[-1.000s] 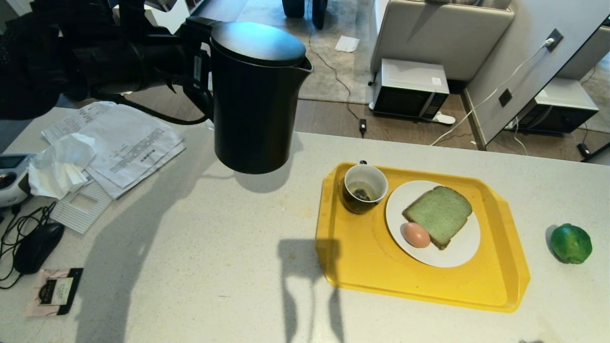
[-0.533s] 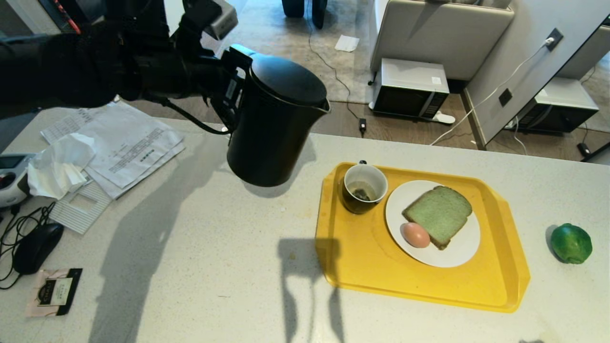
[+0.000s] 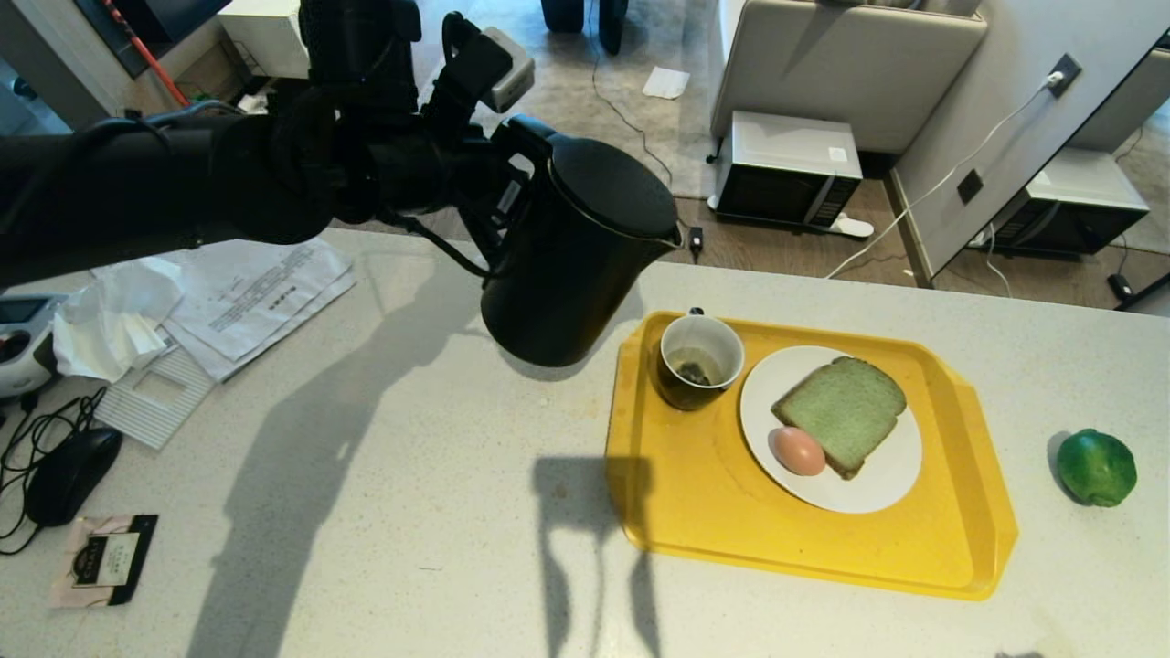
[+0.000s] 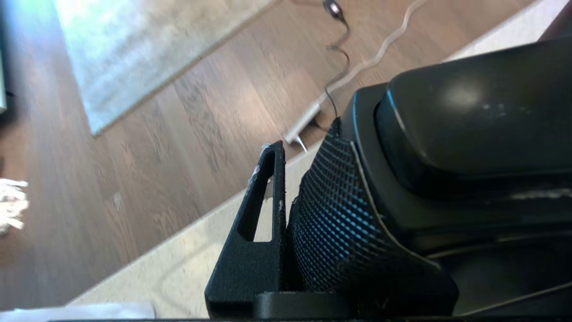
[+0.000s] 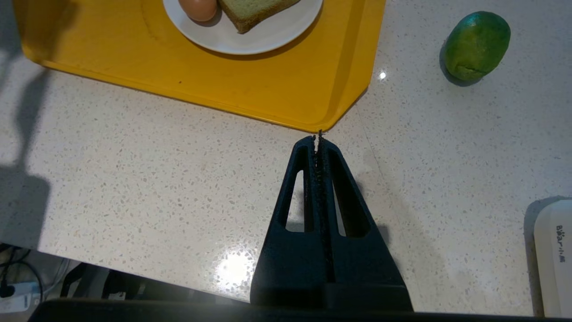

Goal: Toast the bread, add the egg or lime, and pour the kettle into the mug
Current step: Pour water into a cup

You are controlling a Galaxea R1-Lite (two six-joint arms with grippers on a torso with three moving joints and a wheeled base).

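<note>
The black kettle (image 3: 576, 265) hangs in the air above the counter, tilted with its spout toward the mug (image 3: 699, 361). My left gripper (image 3: 498, 196) is shut on the kettle's handle (image 4: 339, 214), and one finger (image 4: 259, 214) presses against its textured side. The mug stands at the back left corner of the yellow tray (image 3: 695, 512), just right of the kettle's base. On the white plate (image 3: 877, 489) lie the bread (image 3: 841, 411) and the egg (image 3: 798, 451). The lime (image 3: 1095, 467) rests on the counter to the tray's right. My right gripper (image 5: 318, 138) is shut and empty, over the counter by the tray's near corner (image 5: 290, 98).
Papers (image 3: 247, 274), a crumpled tissue (image 3: 119, 311), a computer mouse (image 3: 69, 475) and a sachet (image 3: 105, 557) lie on the counter's left side. A white appliance (image 5: 552, 255) sits near the right gripper. A microwave (image 3: 786, 169) stands on the floor beyond the counter.
My left arm has carried the kettle to the right, closer to the mug, and tipped it further spout-down. The right gripper, tray, plate and lime have stayed put.
</note>
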